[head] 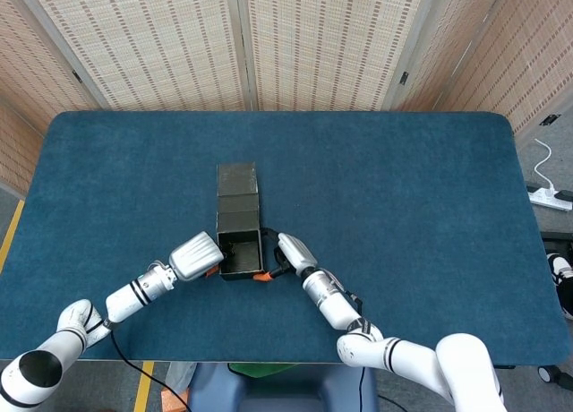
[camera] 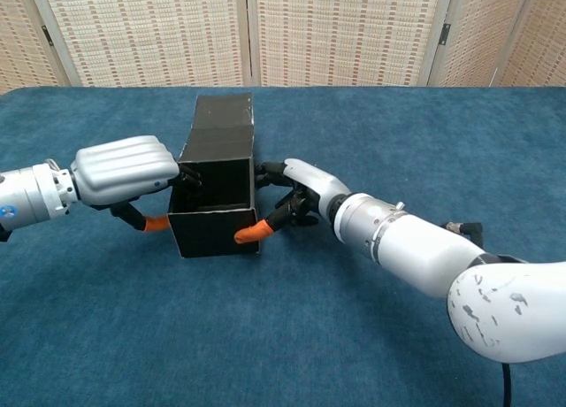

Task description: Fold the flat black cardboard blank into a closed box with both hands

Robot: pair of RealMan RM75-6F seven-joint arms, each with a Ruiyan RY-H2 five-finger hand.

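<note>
black cardboard box (head: 238, 219) (camera: 217, 182): standing partly folded on the blue table (head: 403, 188) (camera: 398, 133), left of centre around the middle of its depth, its near end open at the top. left hand (head: 197, 255) (camera: 124, 170): pressing against the box's left side, fingers reaching over the rim into the opening, thumb lying low by the wall. right hand (head: 293, 251) (camera: 296, 195): bracing the box's right side, fingers curling against the wall, orange-tipped thumb touching the front corner.

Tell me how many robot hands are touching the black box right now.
2. The left hand is on the box's left side, fingers over the open top edge. The right hand presses on its right side, an orange fingertip at the lower front corner.
</note>
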